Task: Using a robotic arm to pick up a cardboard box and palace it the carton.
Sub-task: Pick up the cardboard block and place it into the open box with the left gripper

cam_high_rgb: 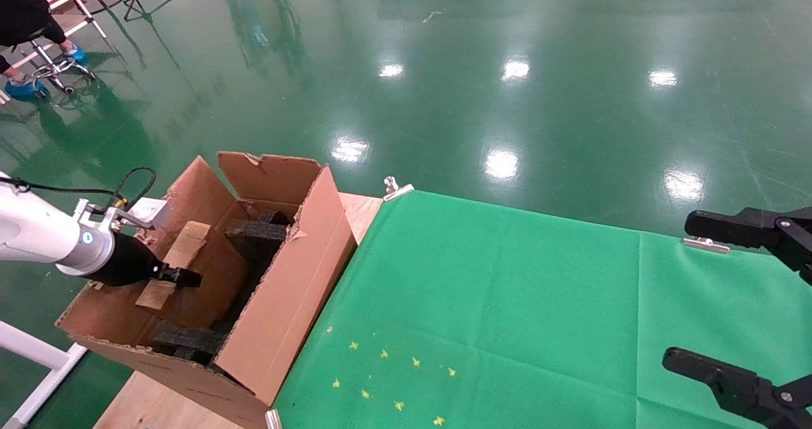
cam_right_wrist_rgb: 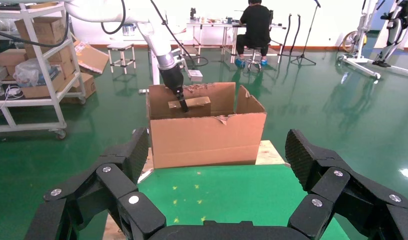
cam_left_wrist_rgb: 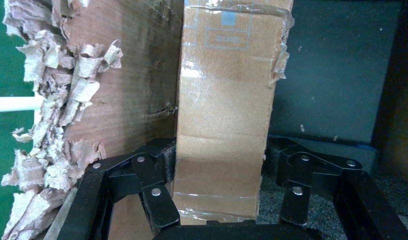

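Reaching from the left side into the carton (cam_high_rgb: 288, 302), the robotic arm (cam_high_rgb: 38, 235), white with a silver wrist and a black cable running along it. Gripping the cardboard box (cam_high_rgb: 174, 263) firmly between the two black fingers of the left gripper (cam_high_rgb: 179, 277), clenched on the lower part of the box. Holding the cardboard box (cam_left_wrist_rgb: 224, 115) inside the open top of the carton, above its floor, tilted, close to the left wall with the ragged torn edge (cam_left_wrist_rgb: 56, 125). Showing glossy clear tape over the brown surface of the box in the left wrist view, with the fingers (cam_left_wrist_rgb: 154, 192) pressing on both narrow sides. Lying inside the carton, black foam pieces (cam_high_rgb: 257, 231), one near the far wall and one near the front corner. Standing on a wooden table (cam_high_rgb: 361, 210), the carton, just beside the green cloth (cam_high_rgb: 507, 302) with small yellow marks. Resting over the right edge of the green cloth, the right gripper (cam_high_rgb: 739, 302), spread wide and grasping nothing. Sitting far behind on a wheeled stool, a person in black clothes (cam_right_wrist_rgb: 255, 25).
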{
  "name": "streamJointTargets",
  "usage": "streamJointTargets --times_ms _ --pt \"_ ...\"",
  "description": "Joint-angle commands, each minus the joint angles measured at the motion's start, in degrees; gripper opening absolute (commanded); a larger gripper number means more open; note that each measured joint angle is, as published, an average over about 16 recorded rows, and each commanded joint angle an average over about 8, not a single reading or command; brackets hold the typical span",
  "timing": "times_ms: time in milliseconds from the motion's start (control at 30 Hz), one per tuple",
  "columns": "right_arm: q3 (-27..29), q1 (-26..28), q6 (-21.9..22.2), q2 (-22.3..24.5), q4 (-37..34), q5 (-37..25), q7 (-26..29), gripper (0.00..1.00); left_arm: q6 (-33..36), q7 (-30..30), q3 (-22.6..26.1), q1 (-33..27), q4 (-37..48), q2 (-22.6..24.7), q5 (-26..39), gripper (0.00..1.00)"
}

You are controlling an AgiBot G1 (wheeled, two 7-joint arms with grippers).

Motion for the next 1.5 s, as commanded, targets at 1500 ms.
streamJointTargets --times_ms 1500 --pt "0.0 0.0 0.0 0.0 0.0 0.0 0.0 1.0 1.5 -2.6 -2.4 -18.4 -0.8 3.1 -3.6 1.0"
